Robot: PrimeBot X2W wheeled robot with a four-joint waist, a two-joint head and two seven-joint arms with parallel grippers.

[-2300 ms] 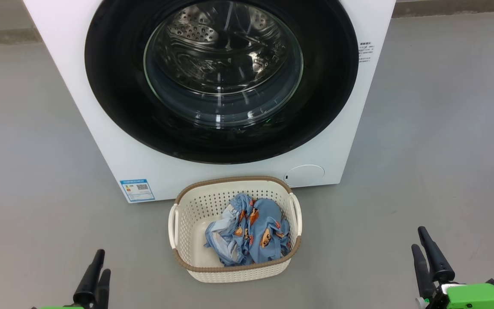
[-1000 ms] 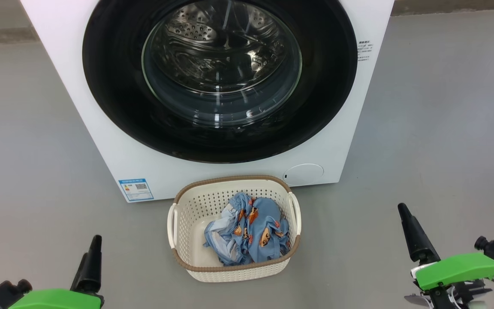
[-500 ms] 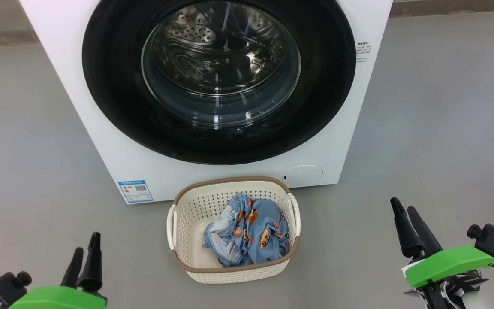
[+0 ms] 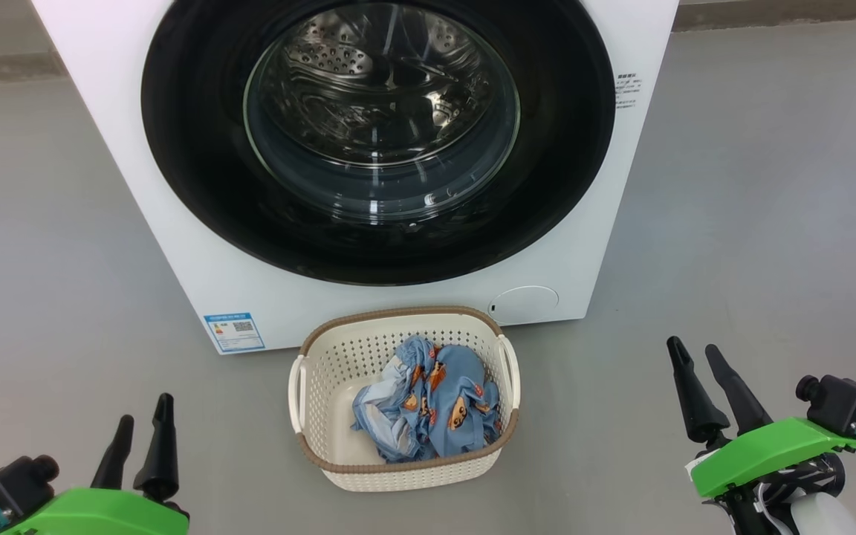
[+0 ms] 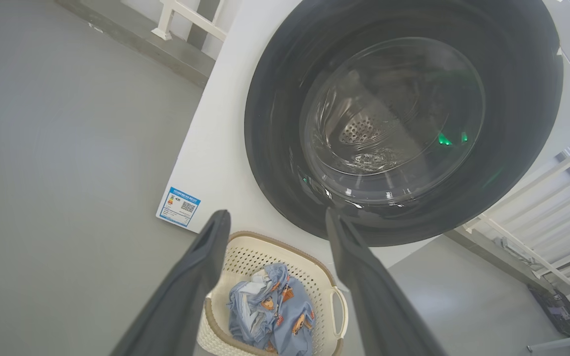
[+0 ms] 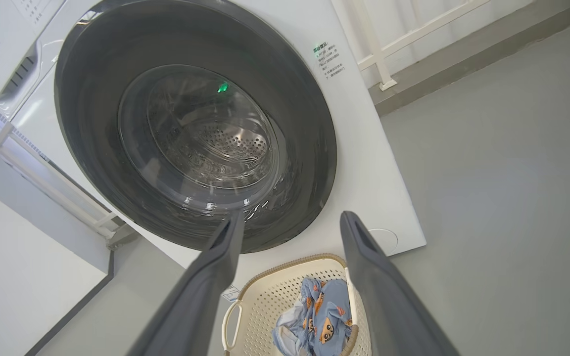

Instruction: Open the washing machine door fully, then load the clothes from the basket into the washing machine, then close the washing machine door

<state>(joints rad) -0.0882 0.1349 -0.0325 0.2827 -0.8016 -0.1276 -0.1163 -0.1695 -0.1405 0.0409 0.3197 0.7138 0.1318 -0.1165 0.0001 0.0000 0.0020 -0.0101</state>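
Observation:
The white washing machine (image 4: pixel 175 245) stands ahead with its round black door (image 4: pixel 190 163) closed flat against the front; the steel drum shows through the glass. On the floor before it sits the cream basket (image 4: pixel 324 357) holding the blue bear-print clothes (image 4: pixel 435 401). My left gripper (image 4: pixel 144 412) is open at the lower left, empty, well left of the basket. My right gripper (image 4: pixel 693 351) is open at the lower right, empty, right of the basket. Both wrist views look up at the door (image 5: pixel 275 99) (image 6: pixel 92 163) over the basket (image 5: pixel 285 252) (image 6: pixel 275 291).
Grey floor (image 4: pixel 770 223) spreads on both sides of the machine. White railings (image 5: pixel 537 212) (image 6: pixel 413 34) stand by the machine's sides. A blue label (image 4: pixel 233 331) and a round flap (image 4: pixel 524 303) mark its lower front.
Both arms have risen and turned, so green wrist housings and cameras now show. The right gripper has moved up and left; its two fingers now show apart.

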